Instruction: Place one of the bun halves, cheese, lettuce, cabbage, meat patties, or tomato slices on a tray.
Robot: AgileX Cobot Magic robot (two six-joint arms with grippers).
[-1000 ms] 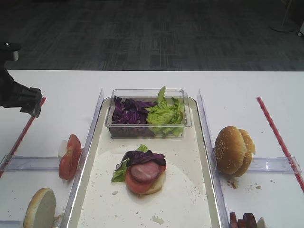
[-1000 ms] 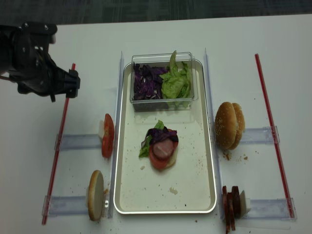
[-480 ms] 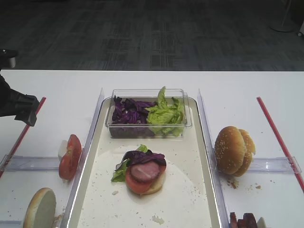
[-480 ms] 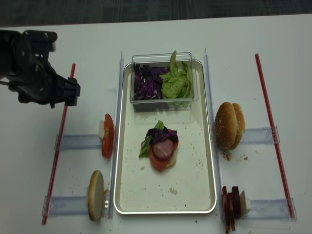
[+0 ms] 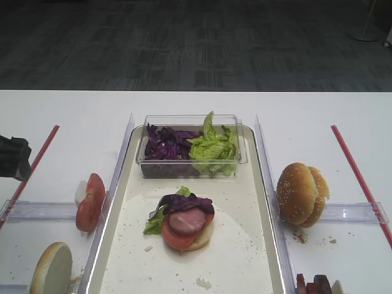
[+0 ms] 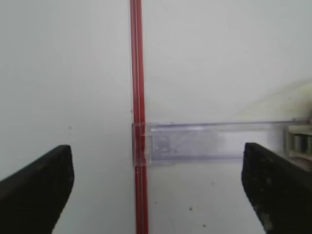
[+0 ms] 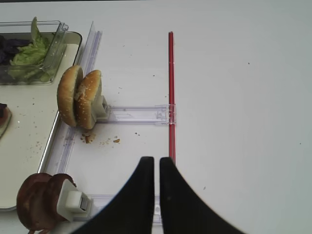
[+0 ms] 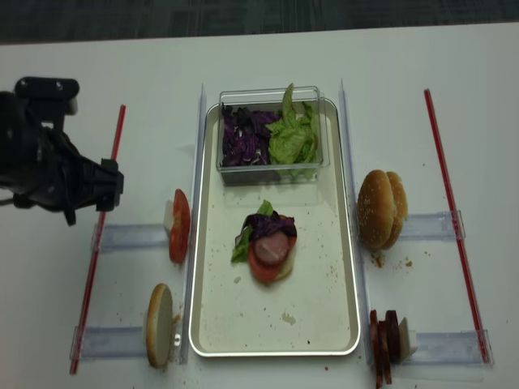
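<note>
My left tool (image 6: 156,180) wide open, holding nothing, over red strip (image 6: 138,97) and clear rail (image 6: 204,141) on bench (image 8: 454,81) left of tray (image 8: 340,284). My right tool (image 7: 156,168) shut, empty, over bench near right red strip (image 7: 171,87). Stack mid-tray: bun base, tomato slice (image 5: 174,237), meat patty (image 5: 185,220), cabbage (image 5: 184,203), lettuce (image 5: 154,222). Bun halves (image 5: 301,193) upright right of tray; more tomato slices (image 5: 89,202) upright left.

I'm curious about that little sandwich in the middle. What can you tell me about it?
The stack lies open-faced on the metal tray, near its middle, in front of the clear tub. A pale bun half forms the base, then red tomato, green lettuce poking out left, purple cabbage and a pinkish meat slice on top. No top bun. Nothing grips it.
</note>
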